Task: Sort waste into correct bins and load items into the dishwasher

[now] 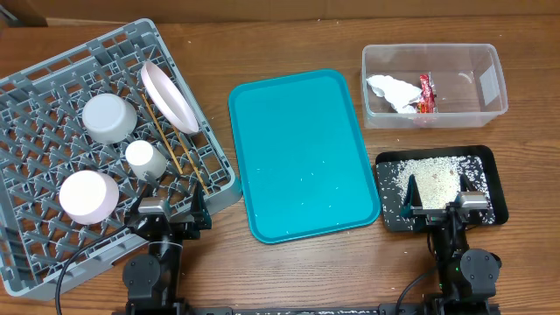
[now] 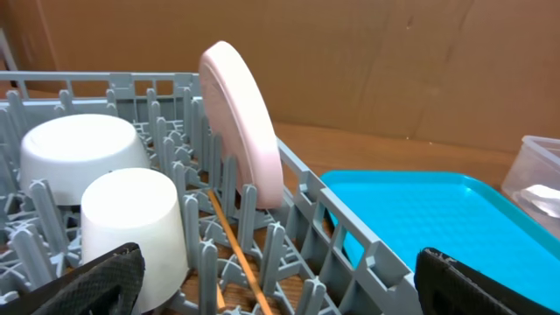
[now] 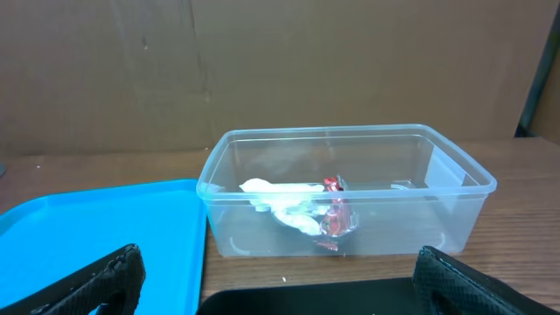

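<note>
Rack [image 1: 223, 188], left of frame: plate [image 1: 169, 96] leans at the right wall, chopsticks [image 1: 175, 149] beside it. A nudge from the left claw [image 1: 171, 212], open and empty, might tip it onto the bench [image 1: 297, 271]. Right claw [image 1: 437, 203], lower right: open, empty, above the crumbs [image 1: 433, 175]; it could scatter them.

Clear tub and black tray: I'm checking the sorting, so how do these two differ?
The tub is see-through; the black tray is opaque. The tub has tall walls; the black tray is shallow. The tub holds a napkin and a red wrapper; the black tray holds pale crumbs. Both are rectangular with rounded corners and a similar footprint.
</note>
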`<action>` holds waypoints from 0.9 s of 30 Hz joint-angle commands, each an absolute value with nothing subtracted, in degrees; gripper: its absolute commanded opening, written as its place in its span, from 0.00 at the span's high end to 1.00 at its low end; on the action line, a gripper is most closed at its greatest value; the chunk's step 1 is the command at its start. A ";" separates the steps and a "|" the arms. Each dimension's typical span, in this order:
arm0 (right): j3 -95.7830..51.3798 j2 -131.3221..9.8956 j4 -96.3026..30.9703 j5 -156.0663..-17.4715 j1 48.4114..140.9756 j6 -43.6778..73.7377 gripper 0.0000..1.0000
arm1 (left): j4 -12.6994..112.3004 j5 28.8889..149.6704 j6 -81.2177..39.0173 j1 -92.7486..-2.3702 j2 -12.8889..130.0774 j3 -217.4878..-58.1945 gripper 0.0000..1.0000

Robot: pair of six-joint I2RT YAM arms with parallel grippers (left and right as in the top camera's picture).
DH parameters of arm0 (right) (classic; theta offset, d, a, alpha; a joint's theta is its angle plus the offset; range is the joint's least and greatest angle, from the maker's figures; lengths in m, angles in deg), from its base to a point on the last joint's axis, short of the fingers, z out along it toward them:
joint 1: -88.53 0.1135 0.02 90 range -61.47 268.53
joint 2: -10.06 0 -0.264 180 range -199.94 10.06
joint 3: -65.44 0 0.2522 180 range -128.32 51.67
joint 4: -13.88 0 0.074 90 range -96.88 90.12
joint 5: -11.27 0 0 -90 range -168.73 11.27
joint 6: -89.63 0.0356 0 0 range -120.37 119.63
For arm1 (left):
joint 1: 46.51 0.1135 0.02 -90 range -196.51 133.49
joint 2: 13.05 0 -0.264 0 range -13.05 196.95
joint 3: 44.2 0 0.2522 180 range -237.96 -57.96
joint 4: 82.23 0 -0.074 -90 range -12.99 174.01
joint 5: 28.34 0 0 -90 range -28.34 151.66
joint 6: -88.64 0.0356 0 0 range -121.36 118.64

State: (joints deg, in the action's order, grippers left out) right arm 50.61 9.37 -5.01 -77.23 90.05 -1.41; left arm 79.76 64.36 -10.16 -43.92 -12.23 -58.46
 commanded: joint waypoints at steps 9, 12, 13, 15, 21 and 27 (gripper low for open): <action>51.18 9.90 -4.57 -76.90 89.90 -0.95 0.00 | 79.60 62.59 -7.56 -44.34 -12.87 -58.24 0.00; 51.18 9.90 -4.57 -76.90 89.90 -0.95 0.00 | 79.60 62.59 -7.56 -44.34 -12.87 -58.24 0.00; 51.18 9.90 -4.57 -76.90 89.90 -0.95 0.00 | 79.60 62.59 -7.56 -44.29 -12.85 -58.24 0.00; 51.18 9.90 -4.57 -76.90 89.90 -0.95 0.00 | 79.60 62.61 -7.56 -44.29 -12.85 -58.24 0.00; 51.18 9.90 -4.57 -76.90 89.90 -0.95 0.00 | 79.60 62.61 -7.56 -44.29 -12.85 -58.24 0.00; 51.18 9.90 -4.57 -76.90 89.90 -0.95 0.00 | 79.60 62.61 -7.56 -44.29 -12.85 -58.24 0.00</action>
State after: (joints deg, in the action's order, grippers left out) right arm 50.61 9.37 -5.01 -77.21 90.07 -1.41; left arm 79.69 63.29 -8.61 -43.92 -12.26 -58.46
